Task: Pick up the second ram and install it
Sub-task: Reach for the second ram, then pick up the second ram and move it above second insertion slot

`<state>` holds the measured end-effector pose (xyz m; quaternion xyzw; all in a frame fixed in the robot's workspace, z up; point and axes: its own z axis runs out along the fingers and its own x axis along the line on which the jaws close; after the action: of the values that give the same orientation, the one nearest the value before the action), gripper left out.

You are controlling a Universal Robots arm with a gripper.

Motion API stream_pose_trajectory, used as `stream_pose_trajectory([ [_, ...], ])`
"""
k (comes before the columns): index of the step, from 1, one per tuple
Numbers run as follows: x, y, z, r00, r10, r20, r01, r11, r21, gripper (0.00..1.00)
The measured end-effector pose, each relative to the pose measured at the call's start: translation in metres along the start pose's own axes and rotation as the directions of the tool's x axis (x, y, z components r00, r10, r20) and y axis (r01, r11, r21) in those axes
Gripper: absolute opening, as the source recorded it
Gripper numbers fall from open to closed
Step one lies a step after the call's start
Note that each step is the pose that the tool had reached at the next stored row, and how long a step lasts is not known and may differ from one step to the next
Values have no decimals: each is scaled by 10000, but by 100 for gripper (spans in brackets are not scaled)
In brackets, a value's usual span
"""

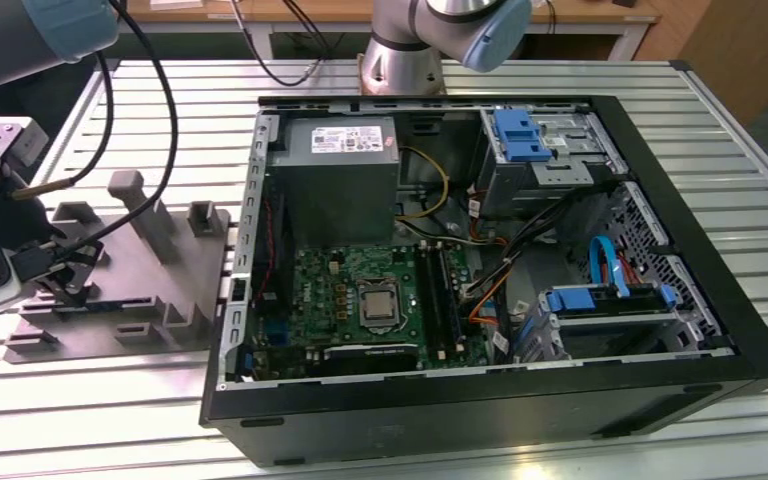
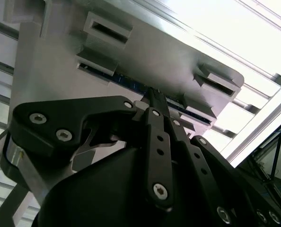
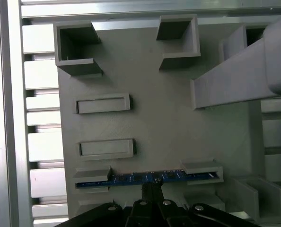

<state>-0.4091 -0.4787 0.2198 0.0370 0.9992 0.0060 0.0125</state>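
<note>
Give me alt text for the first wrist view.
A ram stands on edge between two end brackets of a grey holder, with the black gripper at its middle. The holder lies on a slatted metal table.

The black linkage gripper [image 3: 152, 185] is cut off by the picture's edge in the first wrist view. In the second wrist view its dark body covers the near part of the grey plastic slotted holder block [image 2: 50, 71]. The ram [image 3: 126, 179], a long, thin dark memory stick, shows edge-on, so its chips and label cannot be seen; its middle is hidden behind the gripper's tip and its ends sit inside the block's slots. In the exterior view it is too small to make out, and the grey robot arm [image 1: 411, 55] runs past the top edge.
</note>
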Motion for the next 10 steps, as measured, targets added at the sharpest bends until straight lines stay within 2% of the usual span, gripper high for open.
stream_pose_trajectory([
  [10, 0, 0, 3, 10000, 0, 0, 0, 10000, 0, 11],
])
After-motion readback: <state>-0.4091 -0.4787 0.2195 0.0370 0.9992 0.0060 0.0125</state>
